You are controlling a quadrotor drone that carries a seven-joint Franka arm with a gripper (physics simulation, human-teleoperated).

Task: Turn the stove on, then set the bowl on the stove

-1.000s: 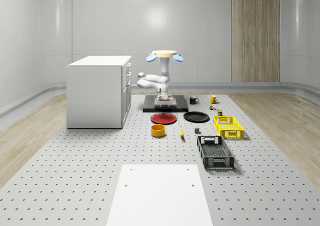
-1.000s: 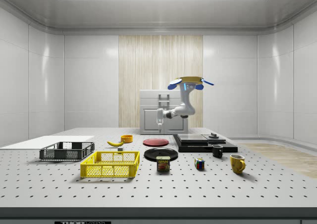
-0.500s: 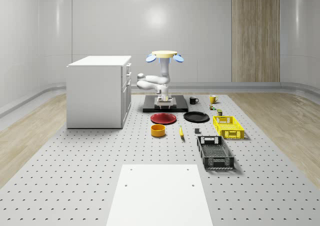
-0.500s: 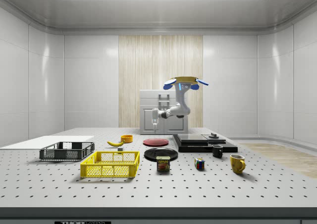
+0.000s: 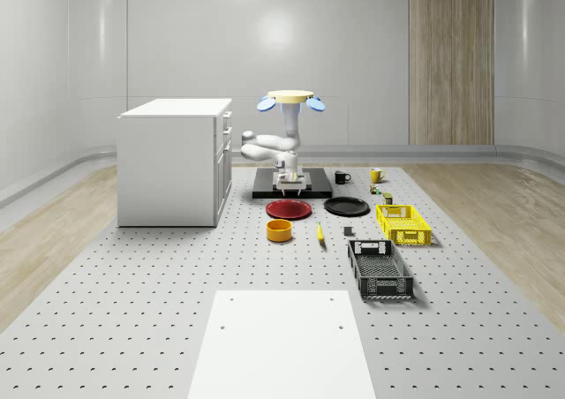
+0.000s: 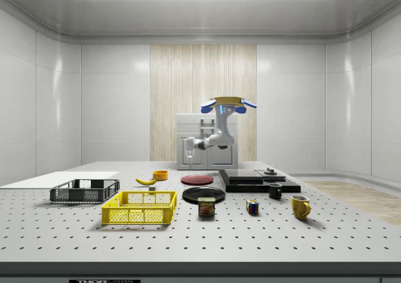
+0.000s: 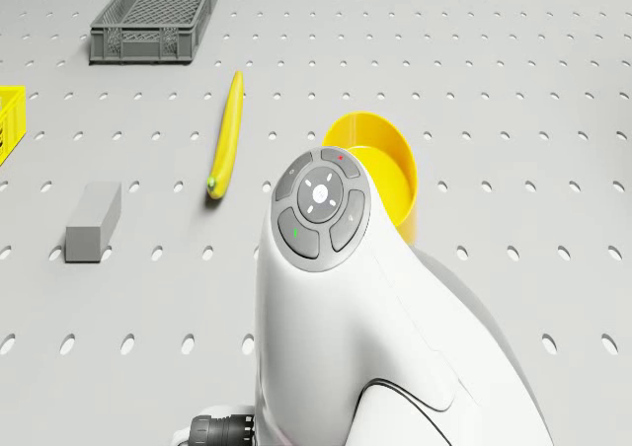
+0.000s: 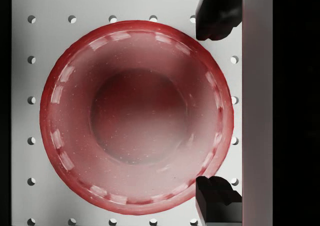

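Hand (image 8: 215, 106) spread open above red plate (image 8: 136, 113), yellow bowl (image 5: 279, 230) nearby

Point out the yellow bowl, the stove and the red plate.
yellow bowl (image 7: 380, 165): drone view, inner wall.
stove (image 6: 254, 178): side view, top surface.
red plate (image 8: 135, 116): wrist view, centre well.

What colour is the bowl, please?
Yellow; the bowl shows best in the drone view.
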